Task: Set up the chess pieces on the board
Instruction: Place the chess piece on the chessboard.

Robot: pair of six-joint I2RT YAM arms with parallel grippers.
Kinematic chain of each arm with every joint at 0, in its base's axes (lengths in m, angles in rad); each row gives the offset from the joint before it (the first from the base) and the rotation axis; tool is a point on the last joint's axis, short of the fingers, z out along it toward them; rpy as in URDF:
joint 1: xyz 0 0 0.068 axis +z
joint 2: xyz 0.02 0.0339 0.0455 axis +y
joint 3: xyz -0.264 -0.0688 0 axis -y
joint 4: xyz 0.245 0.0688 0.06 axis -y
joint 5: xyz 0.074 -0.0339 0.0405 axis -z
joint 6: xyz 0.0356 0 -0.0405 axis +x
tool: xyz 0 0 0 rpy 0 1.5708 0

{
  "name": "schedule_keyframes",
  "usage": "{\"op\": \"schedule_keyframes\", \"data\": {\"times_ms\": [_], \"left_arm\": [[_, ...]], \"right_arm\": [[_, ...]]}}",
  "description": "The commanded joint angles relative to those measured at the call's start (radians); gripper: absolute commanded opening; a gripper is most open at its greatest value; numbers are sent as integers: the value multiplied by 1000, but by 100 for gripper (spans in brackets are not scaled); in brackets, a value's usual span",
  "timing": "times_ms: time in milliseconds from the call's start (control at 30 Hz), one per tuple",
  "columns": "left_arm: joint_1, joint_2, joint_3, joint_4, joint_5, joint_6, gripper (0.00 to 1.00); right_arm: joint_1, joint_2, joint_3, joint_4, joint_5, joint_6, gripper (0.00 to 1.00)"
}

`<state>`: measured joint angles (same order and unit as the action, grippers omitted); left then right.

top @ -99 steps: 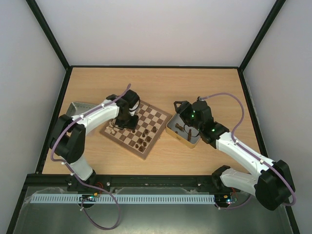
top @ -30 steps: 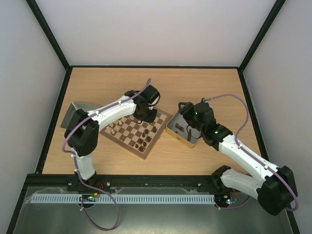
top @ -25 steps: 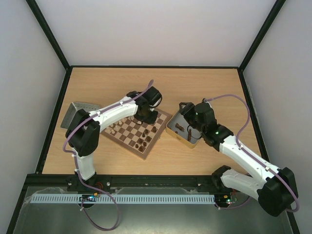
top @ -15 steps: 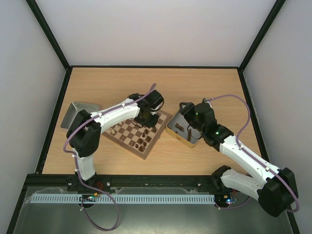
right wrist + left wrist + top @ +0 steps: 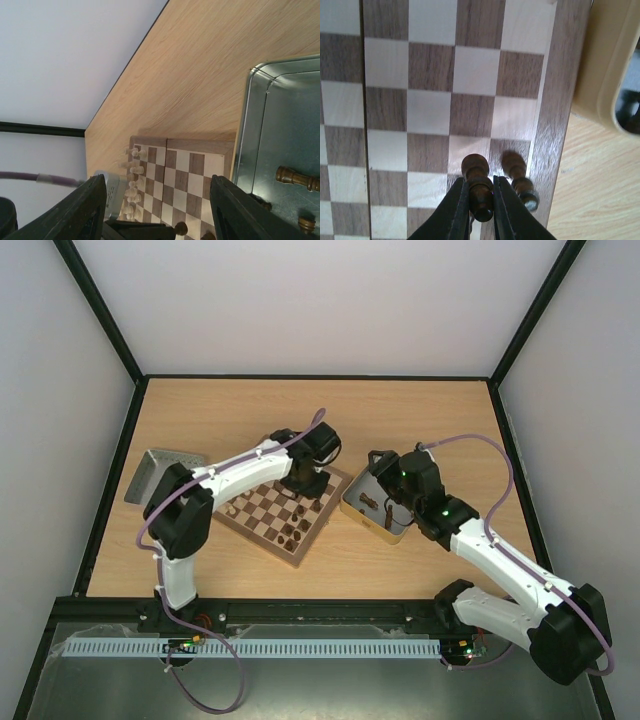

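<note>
The board (image 5: 268,502) lies mid-table with pale chess pieces (image 5: 232,508) along its left side and dark ones (image 5: 292,532) near its front. My left gripper (image 5: 305,485) hovers over the board's right edge, near its far corner. In the left wrist view the left gripper (image 5: 480,184) is shut on a dark brown piece (image 5: 476,167) above the squares (image 5: 430,100), beside another dark piece (image 5: 519,176) standing by the rim. My right gripper (image 5: 156,200) hangs open above the metal tin (image 5: 260,125), nothing between its fingers (image 5: 75,210).
The tin (image 5: 375,512) sits just right of the board and holds dark pieces (image 5: 295,177). A grey tray (image 5: 150,472) lies at the board's left. Pale pieces (image 5: 131,175) line the board's far side in the right wrist view.
My left arm has swung from the board's left part to its right edge, gripper staying shut. The right arm has barely moved.
</note>
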<state>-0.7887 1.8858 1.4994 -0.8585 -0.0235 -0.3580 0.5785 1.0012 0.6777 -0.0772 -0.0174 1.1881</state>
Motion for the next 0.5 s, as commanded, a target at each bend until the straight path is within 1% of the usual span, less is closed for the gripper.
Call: {"op": "schedule_keyframes", "data": {"times_ms": [0,233,467], "left_arm": [[3,58,73,-14,-1,0,12],[3,117,148,-24,35,23,13],[4,154,180,-40,81,55,14]], "right_arm": [[4,-14,-15,-11,38,-9,56],[4,-22,-17,-15,42,-11,57],[4,-24,-18,-17,44,-10,56]]}}
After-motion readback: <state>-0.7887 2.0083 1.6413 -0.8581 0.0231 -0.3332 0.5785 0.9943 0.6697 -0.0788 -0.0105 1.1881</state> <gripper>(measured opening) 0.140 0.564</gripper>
